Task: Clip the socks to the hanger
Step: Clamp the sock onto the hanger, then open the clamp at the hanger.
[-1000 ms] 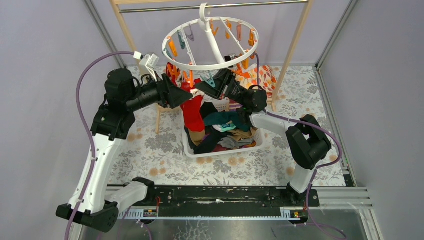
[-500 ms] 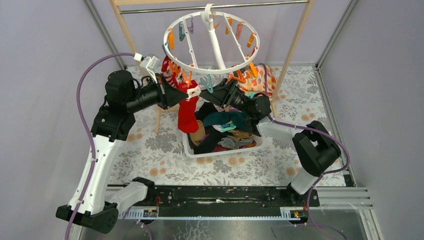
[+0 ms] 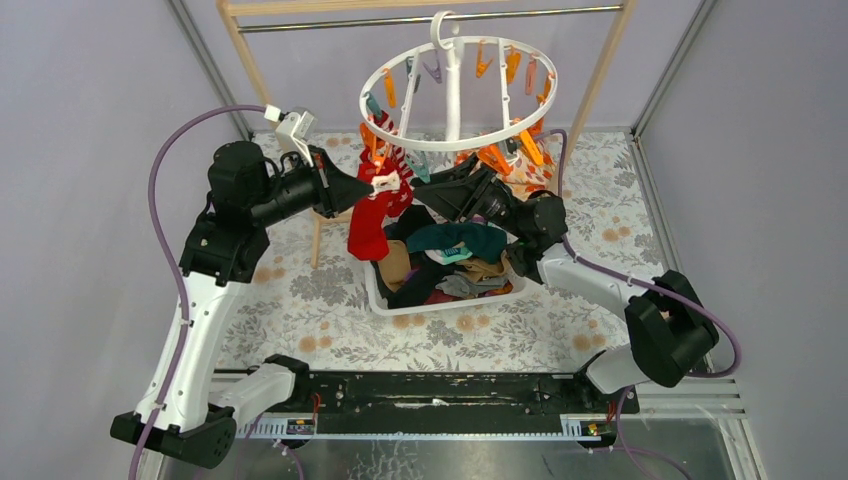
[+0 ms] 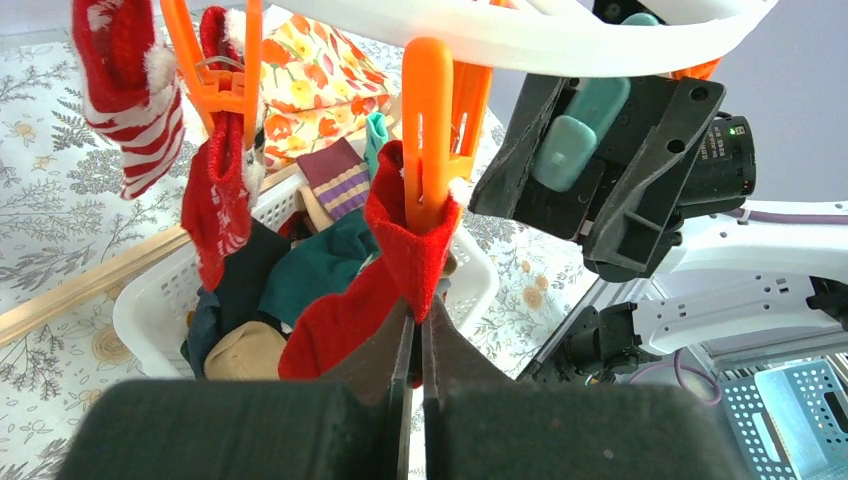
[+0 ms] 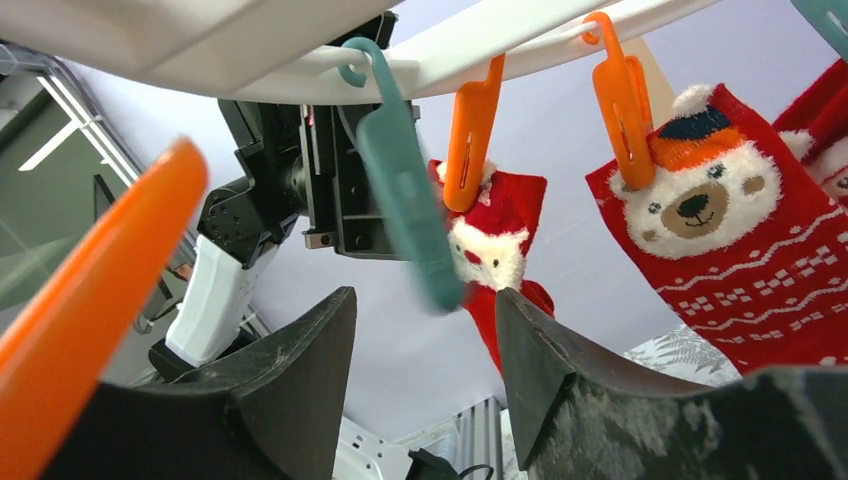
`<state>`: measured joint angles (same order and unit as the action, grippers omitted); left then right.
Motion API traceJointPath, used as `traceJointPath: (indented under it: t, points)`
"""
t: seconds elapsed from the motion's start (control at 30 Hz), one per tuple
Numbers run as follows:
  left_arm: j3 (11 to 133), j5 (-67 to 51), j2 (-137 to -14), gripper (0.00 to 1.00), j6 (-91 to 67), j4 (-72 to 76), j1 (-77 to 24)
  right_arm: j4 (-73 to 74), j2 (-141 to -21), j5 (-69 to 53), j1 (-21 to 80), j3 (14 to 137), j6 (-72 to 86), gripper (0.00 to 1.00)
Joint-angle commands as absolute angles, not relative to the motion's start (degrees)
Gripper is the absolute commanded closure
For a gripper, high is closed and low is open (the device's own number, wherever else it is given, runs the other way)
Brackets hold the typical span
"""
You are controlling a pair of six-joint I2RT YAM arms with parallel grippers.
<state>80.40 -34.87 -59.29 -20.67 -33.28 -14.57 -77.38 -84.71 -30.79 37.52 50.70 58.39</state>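
Observation:
The white ring hanger (image 3: 453,90) hangs from the rack bar with several socks clipped along its near-left rim. A red Santa sock (image 4: 400,250) dangles from an orange clip (image 4: 428,140) that is pinched on its cuff. My left gripper (image 4: 415,315) is shut on that sock just below the clip; it sits left of the ring (image 3: 383,183). My right gripper (image 5: 425,300) is open under the rim, with a teal clip (image 5: 405,200) hanging loose between its fingers, untouched. The Santa (image 5: 490,250) sock and a red bear (image 5: 720,220) sock hang on orange clips beside it.
A white basket (image 3: 440,303) under the hanger holds teal, tan, black and striped socks. The wooden rack's right post (image 3: 590,95) and left post (image 3: 250,70) flank the ring. An orange leaf-print cloth (image 4: 310,60) lies behind the basket. Both grippers nearly face each other.
The hanger has swung to the right along the bar. My right gripper has opened and let go of the clip and moved right. My left gripper has shut on the red sock.

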Motion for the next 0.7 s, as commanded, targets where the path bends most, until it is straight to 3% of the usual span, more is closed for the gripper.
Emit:
traceJointPath:
  t: [0.0, 0.27, 0.67]
  points:
    - [82.78, -34.18, -58.83, 0.96, -19.34, -33.67, -14.15, -74.56, -81.74, -27.43, 37.10, 51.37, 51.55, 0.41]
    - [83.23, -34.47, -58.87, 0.96, -19.33, -34.01, -14.15, -71.72, -82.65, -20.82, 41.14, 50.89, 45.44, 0.30]
    - [84.88, -34.98, -59.06, 0.98, -19.16, -34.36, -14.15, -66.85, -88.15, -24.64, 42.01, 52.83, 59.79, 0.33]
